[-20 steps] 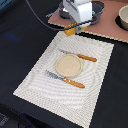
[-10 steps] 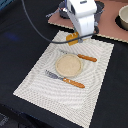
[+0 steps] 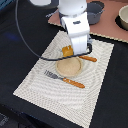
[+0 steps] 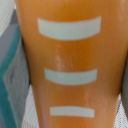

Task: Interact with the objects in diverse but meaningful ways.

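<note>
A yellow-orange bread loaf [image 3: 66, 50] with white slashes hangs just above the striped placemat [image 3: 40, 82], beside the far edge of a tan plate [image 3: 68, 67]. My gripper [image 3: 70, 52] is shut on it, its fingers mostly hidden under the white hand. In the wrist view the loaf [image 4: 70, 60] fills nearly the whole picture, showing three white slashes. A blue-grey pot [image 3: 95, 9] stands at the back on a brownish mat [image 3: 107, 29]. I see no tomato, fish or sausage.
A fork [image 3: 64, 79] with an orange handle lies in front of the plate, and a knife [image 3: 88, 58] with an orange handle lies beyond it. A white bowl [image 3: 123, 17] stands at the back right. The table around the mats is black.
The arm has come down and forward from the back of the placemat toward the plate, carrying the bread loaf with it.
</note>
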